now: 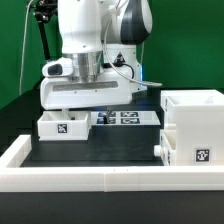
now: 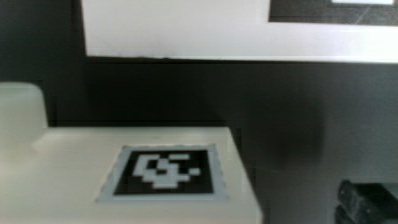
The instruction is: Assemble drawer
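Observation:
A small white tray with a black-and-white tag on its front wall lies at the exterior view's left. My gripper hangs right over it, low, with the fingers spread. In the wrist view the tray's tagged wall fills the lower part, and one dark fingertip shows apart from the tray's edge. The other finger is hidden. The large hollow shell stands at the exterior view's right. A small white part juts from its lower side.
The marker board lies flat between the tray and the shell. The long low white border wall runs along the front and left. A white edge crosses the far part of the wrist view.

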{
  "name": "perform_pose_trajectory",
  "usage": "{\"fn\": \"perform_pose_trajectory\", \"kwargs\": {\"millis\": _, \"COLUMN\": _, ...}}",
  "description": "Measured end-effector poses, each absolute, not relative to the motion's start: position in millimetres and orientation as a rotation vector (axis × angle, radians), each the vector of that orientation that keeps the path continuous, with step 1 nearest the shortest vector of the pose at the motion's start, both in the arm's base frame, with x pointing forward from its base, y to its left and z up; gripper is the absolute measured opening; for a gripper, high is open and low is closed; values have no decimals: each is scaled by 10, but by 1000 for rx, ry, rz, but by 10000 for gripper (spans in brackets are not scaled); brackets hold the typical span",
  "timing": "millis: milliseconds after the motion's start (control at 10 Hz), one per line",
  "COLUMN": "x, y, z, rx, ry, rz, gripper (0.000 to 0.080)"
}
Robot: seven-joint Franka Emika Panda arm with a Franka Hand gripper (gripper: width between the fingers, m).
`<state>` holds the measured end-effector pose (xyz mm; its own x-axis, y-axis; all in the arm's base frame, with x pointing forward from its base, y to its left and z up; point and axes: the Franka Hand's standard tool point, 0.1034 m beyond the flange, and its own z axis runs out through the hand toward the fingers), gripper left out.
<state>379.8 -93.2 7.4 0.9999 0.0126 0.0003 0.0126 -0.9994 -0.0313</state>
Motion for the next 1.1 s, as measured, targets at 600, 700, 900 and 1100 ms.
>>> {"fn": "perform_pose_trajectory", "kwargs": {"millis": 600, "x": 3818, "y": -920, "z": 57, "rx": -3118, "ry": -42, "rz": -23, "gripper": 649}}
{"fn": "perform_pose_trajectory", "kwargs": {"millis": 700, "x": 3817, "y": -925, "z": 57, "rx": -3118, "ry": -52, "rz": -23, "gripper": 649}}
{"fn": "perform_pose_trajectory", "kwargs": {"millis": 900, "x": 3817, "y": -924, "z": 57, "rx": -3118, "ry": -53, "rz": -23, "gripper": 325}}
{"fn": "perform_pose_trajectory", "kwargs": {"millis": 1100, "x": 3817, "y": -924, "z": 57, "rx": -3118, "ry": -53, "rz": -23, "gripper": 188}}
